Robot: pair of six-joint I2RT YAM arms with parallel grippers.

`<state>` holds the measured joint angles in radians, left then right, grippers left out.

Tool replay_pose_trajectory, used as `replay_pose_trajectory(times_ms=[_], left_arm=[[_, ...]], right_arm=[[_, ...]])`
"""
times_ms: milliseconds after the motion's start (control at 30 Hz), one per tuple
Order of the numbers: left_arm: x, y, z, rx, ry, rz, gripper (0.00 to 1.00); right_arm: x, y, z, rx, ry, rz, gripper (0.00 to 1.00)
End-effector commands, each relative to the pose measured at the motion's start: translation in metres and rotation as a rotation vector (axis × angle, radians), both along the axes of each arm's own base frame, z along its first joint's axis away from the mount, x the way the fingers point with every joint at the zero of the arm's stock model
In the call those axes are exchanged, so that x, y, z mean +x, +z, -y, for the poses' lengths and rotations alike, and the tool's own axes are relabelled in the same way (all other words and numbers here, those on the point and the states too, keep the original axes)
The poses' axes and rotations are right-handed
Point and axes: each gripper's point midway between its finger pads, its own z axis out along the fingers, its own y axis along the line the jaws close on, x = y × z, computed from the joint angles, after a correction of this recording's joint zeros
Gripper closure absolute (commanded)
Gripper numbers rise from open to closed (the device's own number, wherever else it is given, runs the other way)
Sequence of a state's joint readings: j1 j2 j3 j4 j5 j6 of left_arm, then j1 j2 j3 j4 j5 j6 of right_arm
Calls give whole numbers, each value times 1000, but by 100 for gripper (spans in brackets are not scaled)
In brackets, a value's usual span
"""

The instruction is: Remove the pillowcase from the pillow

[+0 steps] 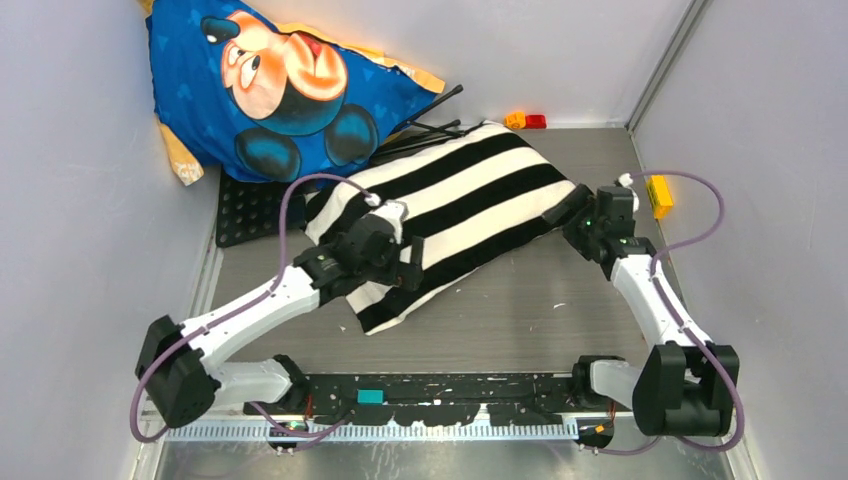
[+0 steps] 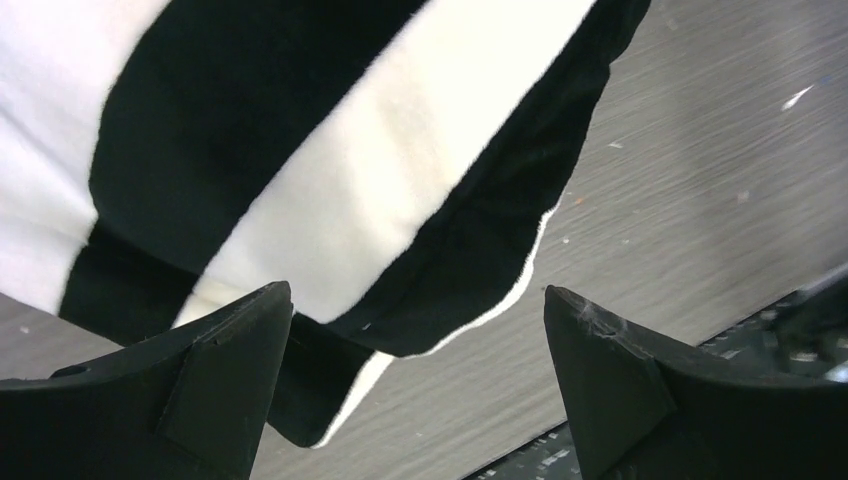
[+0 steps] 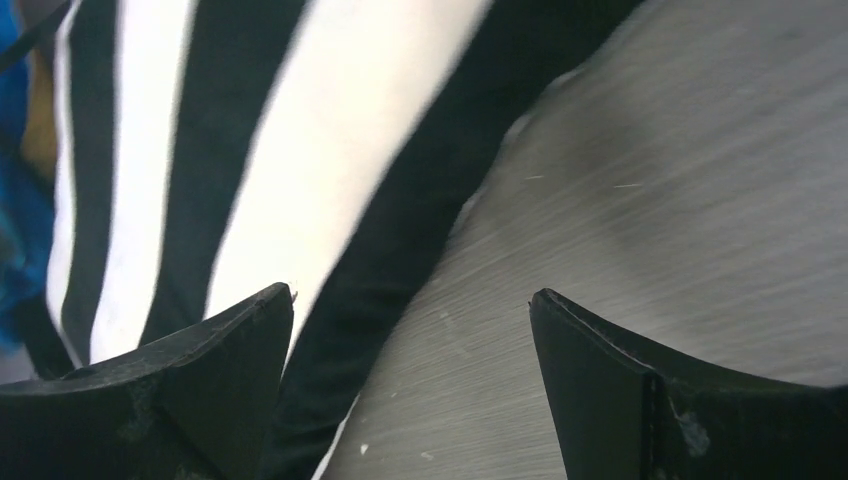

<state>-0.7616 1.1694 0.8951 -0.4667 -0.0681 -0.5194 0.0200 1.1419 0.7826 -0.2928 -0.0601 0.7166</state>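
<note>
The black and cream striped pillowcase (image 1: 455, 205) lies slantwise in the middle of the table, plump and filled. The pillow is hidden inside it. My left gripper (image 1: 408, 268) is open above the pillowcase's near left end. In the left wrist view (image 2: 415, 292) the dark hem of the pillowcase (image 2: 470, 250), with a thin white edge, lies between the jaws above the table. My right gripper (image 1: 572, 215) is open at the pillowcase's right corner. In the right wrist view (image 3: 410, 293) the pillowcase's black edge (image 3: 400, 230) runs by the left finger (image 3: 220, 370). Neither gripper holds anything.
A blue Mickey Mouse cushion (image 1: 290, 85) leans in the back left corner over a black studded mat (image 1: 250, 210). Thin black rods (image 1: 430, 115) lie behind the pillowcase. Orange (image 1: 515, 120) and red (image 1: 536, 121) blocks sit at the back, and a yellow block (image 1: 659, 193) by the right wall.
</note>
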Motion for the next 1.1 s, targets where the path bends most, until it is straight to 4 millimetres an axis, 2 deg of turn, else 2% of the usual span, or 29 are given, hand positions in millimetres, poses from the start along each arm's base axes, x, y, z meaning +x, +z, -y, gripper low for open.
replay_pose_trajectory(times_ms=[0, 200, 367, 500, 567, 667, 733, 767, 800, 900, 933, 1000, 1033, 1067], left_arm=[[1, -14, 2, 281, -84, 128, 0], [0, -41, 13, 381, -125, 98, 0], [8, -48, 8, 419, -78, 114, 0], [15, -55, 4, 450, -37, 118, 0], [18, -60, 3, 457, -18, 104, 0], [20, -66, 3, 458, -9, 97, 0], [20, -69, 3, 457, -9, 97, 4], [21, -70, 3, 451, -6, 102, 9], [21, -70, 2, 445, -3, 106, 18], [22, -69, -1, 428, 15, 122, 52], [23, -67, -3, 431, 26, 134, 63], [29, -61, -11, 442, 52, 160, 92], [31, -55, -15, 444, 65, 174, 99], [33, -47, -19, 446, 77, 190, 100]], right_arm=[[2, -21, 34, 68, -149, -51, 7], [27, -29, 61, 122, -211, -29, 5], [51, -31, 77, 170, -260, 1, 1], [72, -30, 84, 168, -285, 30, 1], [79, -40, 87, 164, -290, 3, 1], [96, -45, 93, 153, -294, 13, 1], [103, -53, 95, 164, -302, 21, 2], [106, -56, 94, 174, -303, 25, 3], [110, -60, 93, 186, -301, 29, 4], [118, -70, 91, 201, -286, 23, 12], [121, -69, 91, 205, -277, 32, 20], [122, -62, 91, 192, -268, 68, 44], [122, -55, 92, 187, -267, 93, 59], [121, -46, 92, 183, -265, 119, 71]])
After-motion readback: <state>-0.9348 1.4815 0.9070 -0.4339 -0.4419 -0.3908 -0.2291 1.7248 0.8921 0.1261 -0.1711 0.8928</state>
